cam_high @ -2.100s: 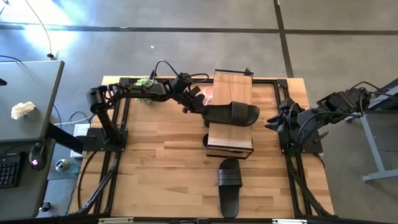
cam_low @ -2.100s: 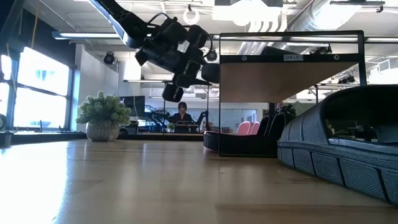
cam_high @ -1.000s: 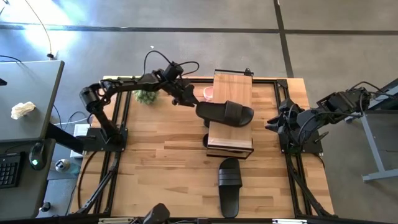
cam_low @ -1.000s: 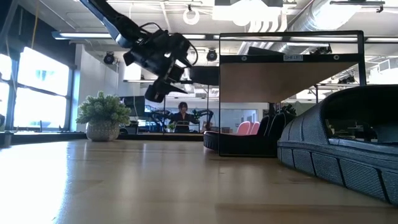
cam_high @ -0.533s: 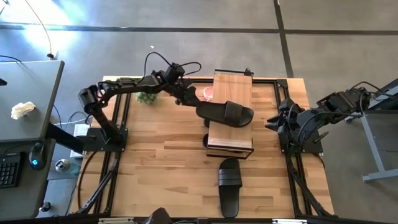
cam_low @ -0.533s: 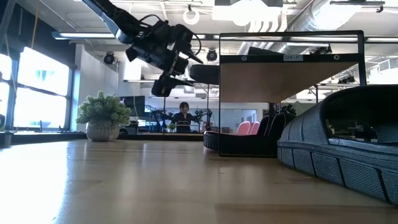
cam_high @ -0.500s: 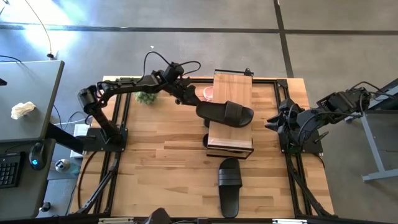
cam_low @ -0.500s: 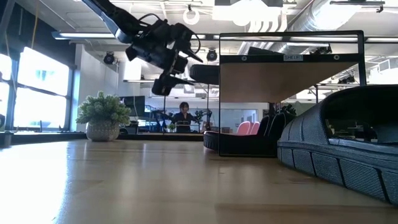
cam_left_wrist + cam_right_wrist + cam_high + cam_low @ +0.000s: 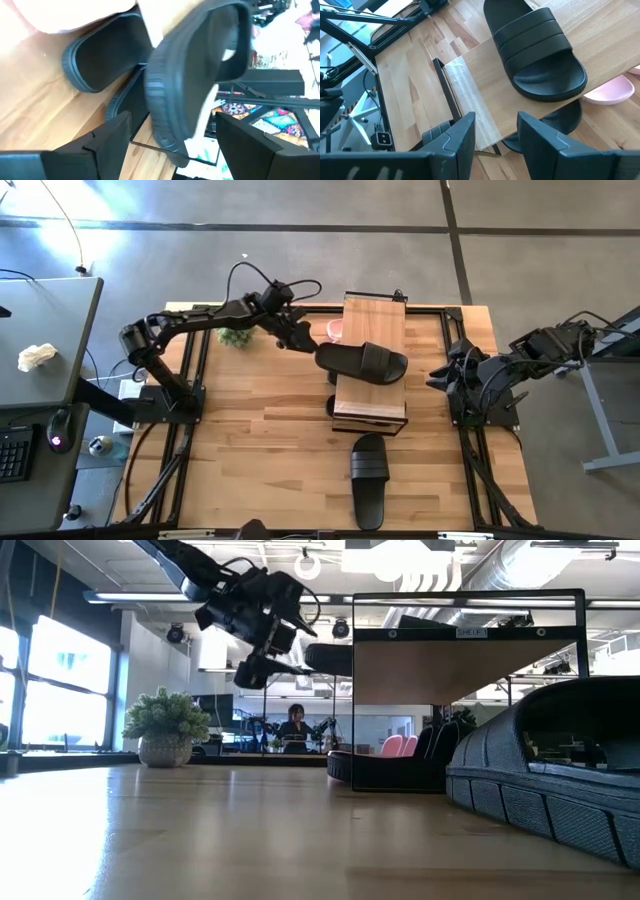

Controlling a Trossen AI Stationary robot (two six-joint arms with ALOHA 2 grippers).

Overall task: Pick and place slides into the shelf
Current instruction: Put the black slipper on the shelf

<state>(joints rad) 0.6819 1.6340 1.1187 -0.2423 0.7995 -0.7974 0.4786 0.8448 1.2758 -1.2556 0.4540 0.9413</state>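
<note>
Just right of the released left gripper, a black slide lies crosswise atop the shelf; right gripper, also spread, waits farther off.

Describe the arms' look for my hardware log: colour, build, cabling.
Both arms are dark, slim, jointed links. The left arm trails a looping black cable near its left gripper; the right gripper is likewise black, with flat angular fingers.
</note>
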